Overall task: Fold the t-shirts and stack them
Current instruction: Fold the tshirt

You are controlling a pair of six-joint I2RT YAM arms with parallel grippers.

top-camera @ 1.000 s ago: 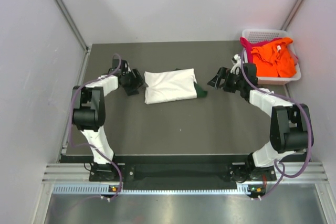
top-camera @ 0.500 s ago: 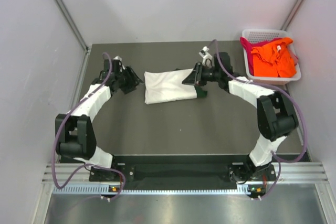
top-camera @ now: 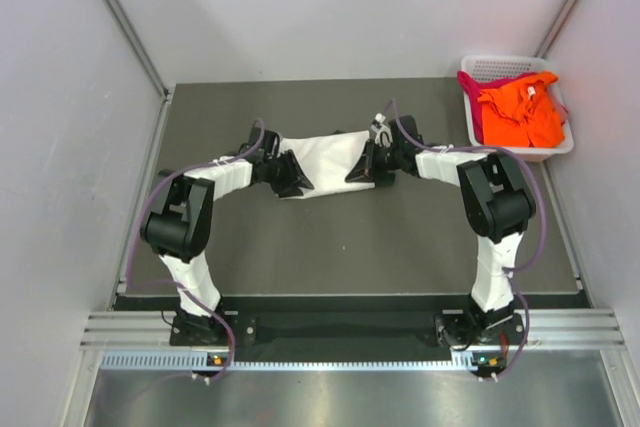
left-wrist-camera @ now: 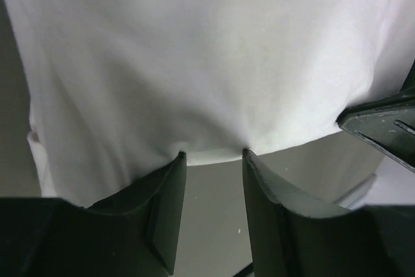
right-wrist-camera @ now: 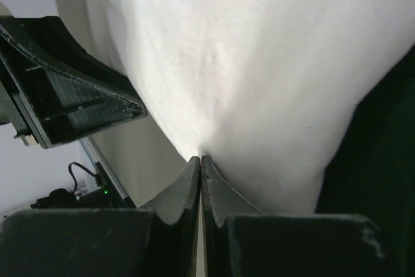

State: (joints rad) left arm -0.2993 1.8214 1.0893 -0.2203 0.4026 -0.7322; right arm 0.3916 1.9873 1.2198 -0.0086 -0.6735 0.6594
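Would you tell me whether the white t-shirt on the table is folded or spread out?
Folded: the white t-shirt forms a compact strip, with no sleeves spread out.

The left claw [top-camera: 292,179] and right claw [top-camera: 362,169] have swung in onto the white t-shirt [top-camera: 325,159], the right one pinching shut on its edge.

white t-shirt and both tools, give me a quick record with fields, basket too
white t-shirt: folded, spanning the gap between the two tools on the dark table
lifted off the table: cannot tell
left tool: jaws apart, tips at the shirt's edge
right tool: shut, pinching white cloth at the same edge
basket: white plastic lattice, far right corner of the table
basket contents: orange t-shirt on top of a magenta t-shirt, both unfolded
folded shirts out of the basket: two
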